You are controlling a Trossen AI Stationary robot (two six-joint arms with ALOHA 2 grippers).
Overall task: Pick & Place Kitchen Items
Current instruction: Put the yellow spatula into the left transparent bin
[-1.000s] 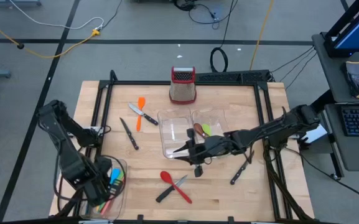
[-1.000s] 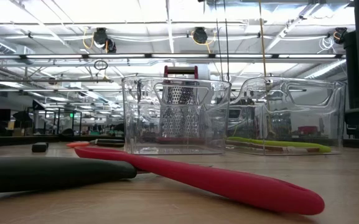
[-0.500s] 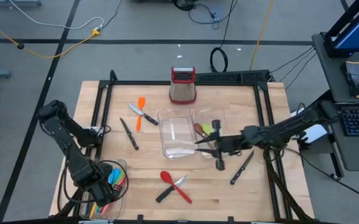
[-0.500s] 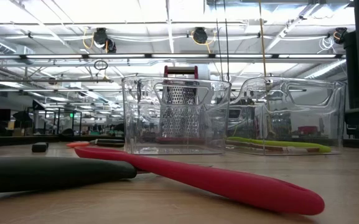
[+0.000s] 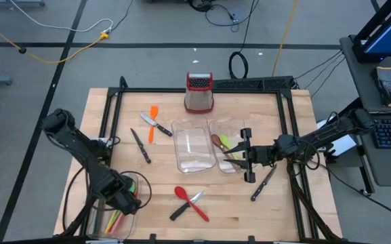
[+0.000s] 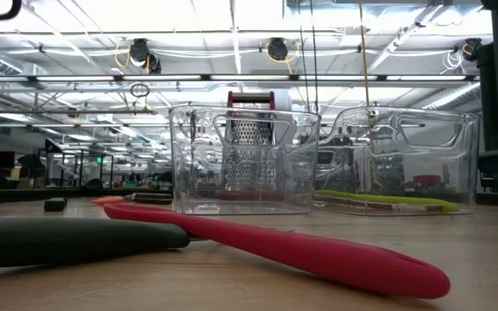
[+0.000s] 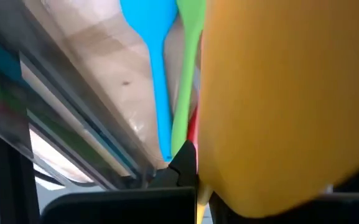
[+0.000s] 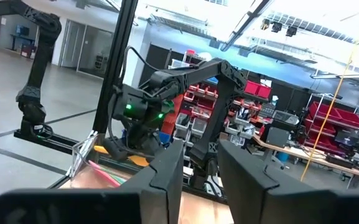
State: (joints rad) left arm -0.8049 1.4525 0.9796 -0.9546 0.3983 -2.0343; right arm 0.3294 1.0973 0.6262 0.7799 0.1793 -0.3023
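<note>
My left gripper [image 5: 126,198] hangs over a clear tray [image 5: 107,224] at the table's near left corner. The tray holds a blue spatula [image 7: 151,62] and a green one [image 7: 188,68], and my left gripper holds a yellow utensil [image 7: 279,106], which fills much of the left wrist view. My right gripper [image 5: 230,156] is open and empty, level over the right-hand clear tray [image 5: 230,129]. Its fingers [image 8: 167,180] point toward the table's left. That tray holds a brown spoon [image 5: 216,141] and a green utensil [image 5: 225,142]. A red spoon [image 5: 188,201] lies across a dark-handled knife [image 5: 183,207] near the front.
An orange spatula [image 5: 153,122] and two knives [image 5: 156,125] [image 5: 141,146] lie at the far left. Another knife [image 5: 263,183] lies right of the trays. The middle clear tray [image 5: 194,152] stands beside the right one. The red-topped grater [image 5: 199,93] stands at the far edge.
My right gripper has drawn back from over the middle tray toward the table's right edge and now hangs over the right-hand tray. My left gripper has come down lower over the corner tray.
</note>
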